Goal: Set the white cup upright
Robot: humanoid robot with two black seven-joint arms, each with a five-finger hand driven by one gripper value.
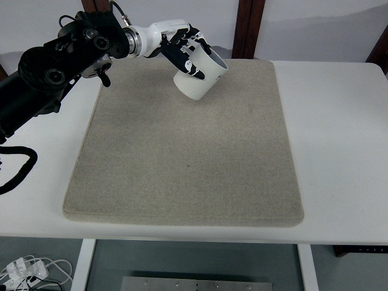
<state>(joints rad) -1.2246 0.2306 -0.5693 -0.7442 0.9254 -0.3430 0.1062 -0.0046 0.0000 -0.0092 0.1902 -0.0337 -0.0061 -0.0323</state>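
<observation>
A white cup [200, 76] hangs above the far part of the grey mat [188, 151], tilted with its mouth facing up and to the right. My left hand [187, 51] is shut on it, black-tipped fingers wrapped over its upper side. The black left arm [57, 66] reaches in from the left edge. The cup's base points down and left, clear of the mat. The right arm is out of view.
The mat lies on a white table [339, 133]. Dark wooden posts [245, 27] stand behind the table's far edge. Cables [24, 270] lie on the floor at bottom left.
</observation>
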